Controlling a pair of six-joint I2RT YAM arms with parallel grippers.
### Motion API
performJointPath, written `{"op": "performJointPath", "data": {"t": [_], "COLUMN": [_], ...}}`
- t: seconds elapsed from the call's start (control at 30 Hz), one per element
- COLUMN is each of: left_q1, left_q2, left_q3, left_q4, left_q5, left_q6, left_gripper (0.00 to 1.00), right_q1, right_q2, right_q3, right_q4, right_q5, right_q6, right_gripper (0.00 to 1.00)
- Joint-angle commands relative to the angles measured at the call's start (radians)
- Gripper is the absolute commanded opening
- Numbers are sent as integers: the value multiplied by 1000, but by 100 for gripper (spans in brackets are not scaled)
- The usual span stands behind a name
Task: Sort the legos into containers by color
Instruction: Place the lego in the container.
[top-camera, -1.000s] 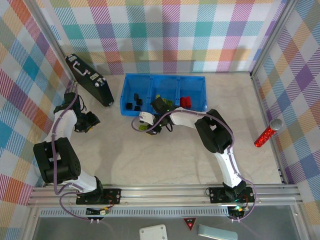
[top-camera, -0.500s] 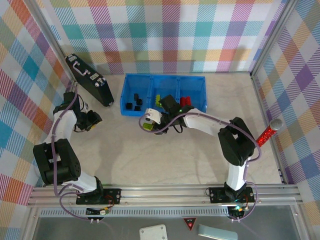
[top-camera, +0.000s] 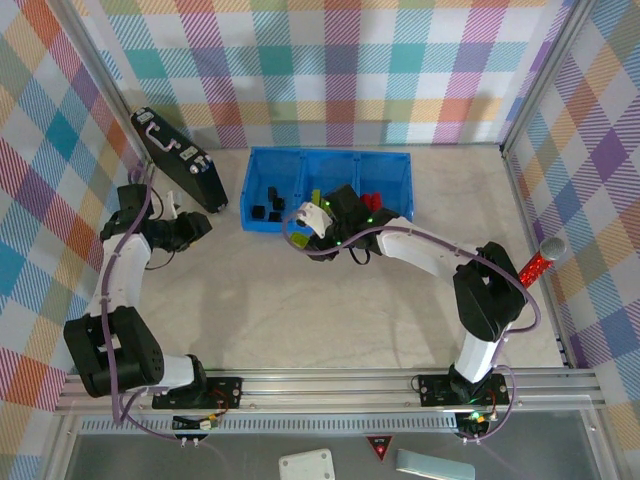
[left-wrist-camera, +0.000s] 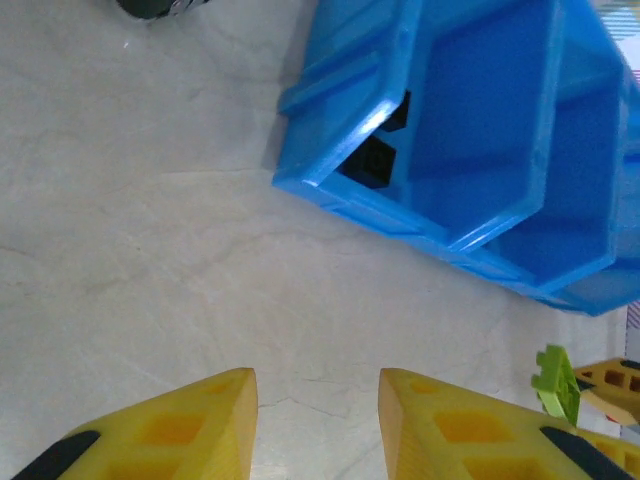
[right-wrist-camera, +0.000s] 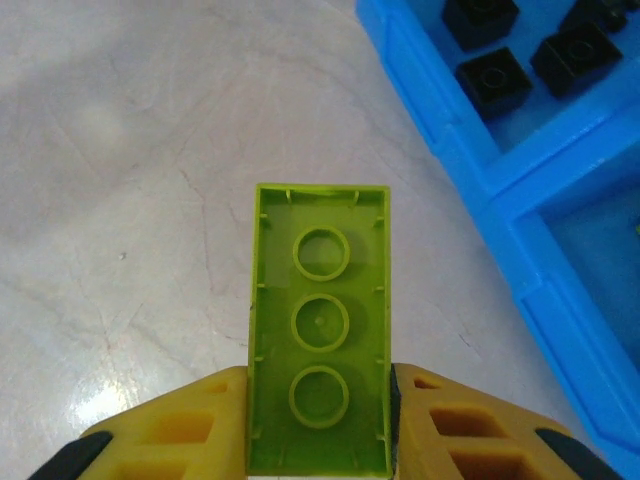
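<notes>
My right gripper (right-wrist-camera: 318, 420) is shut on a lime-green lego (right-wrist-camera: 320, 330) that shows its hollow underside. It hangs above the table, just in front of the blue tray of containers (right-wrist-camera: 520, 190). Black legos (right-wrist-camera: 495, 80) lie in the tray's left compartment (top-camera: 268, 205), and red ones (top-camera: 372, 201) in the right compartment. In the top view the right gripper (top-camera: 313, 207) hovers at the tray's front edge, near the wall between the left and middle compartments. My left gripper (left-wrist-camera: 318, 400) is open over bare table, left of the tray (left-wrist-camera: 470, 150). The held lego (left-wrist-camera: 556, 380) shows at that view's lower right.
A black case (top-camera: 180, 160) with silver latches leans by the left wall, close behind the left arm. A red cylinder with a silver cap (top-camera: 535, 265) lies by the right wall. Plaid walls close in three sides, and a metal rail (top-camera: 330, 385) runs along the near edge.
The right gripper has carried the green lego up off the table and toward the tray's front edge. The left gripper has shifted slightly farther and to the right.
</notes>
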Motion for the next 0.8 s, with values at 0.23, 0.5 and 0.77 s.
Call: {"op": "performJointPath", "data": {"t": [0.23,0.5,0.77], "left_q1": [-122,-229,-331], "left_q2": [-214,-292,-403], "left_q3": [-55,-97,-198], "left_q4": [79,166,291], "left_q5": [-89,-129,-138], "left_q6": [93,101,164], "left_gripper": [41,46,46], "right_q1": [-18,-66,-111], "right_q2": [38,151,288], "right_q3": [83,260,443], "right_q4": [-28,-190,-279], "right_q5": [201,271,339], "right_q6": [306,502,627], "right_gripper": [25,23,22]}}
